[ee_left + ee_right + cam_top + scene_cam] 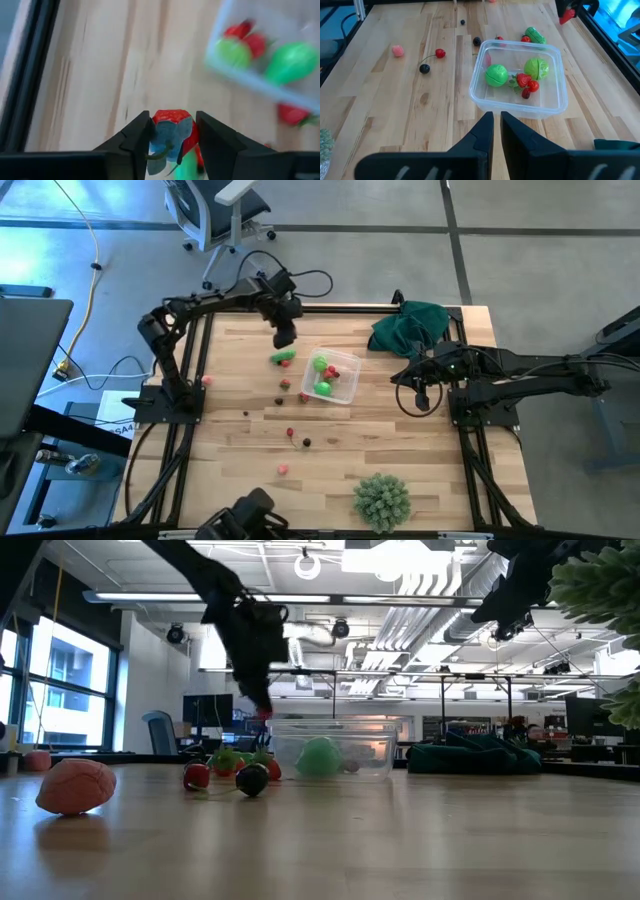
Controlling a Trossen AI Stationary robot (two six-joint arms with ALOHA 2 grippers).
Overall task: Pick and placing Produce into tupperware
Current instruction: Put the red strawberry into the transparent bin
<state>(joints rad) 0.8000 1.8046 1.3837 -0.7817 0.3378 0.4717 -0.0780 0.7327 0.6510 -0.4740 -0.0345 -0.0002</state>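
My left gripper (285, 332) hangs above the table, just left of the tupperware (332, 377), and is shut on a small red produce piece (172, 125). The clear tupperware (520, 80) stands on the wood and holds two green pieces and a few red ones. A green piece (283, 358) lies below my left gripper. More small red, dark and pink pieces (296, 436) are scattered over the table. My right gripper (496, 125) is shut on nothing and hovers right of the tupperware. My left gripper pinches the red piece by two opposite sides (172, 117) between its two fingers. The fingers slant down from above. The piece is lifted clear of the table, with a green stem showing below it between the fingers.
A dark green cloth (410, 325) lies at the far right corner. A pale-green spiky ball (381, 498) stands at the near edge. Black frame rails run along the table's sides. A pink piece (75, 785) lies close to the low camera.
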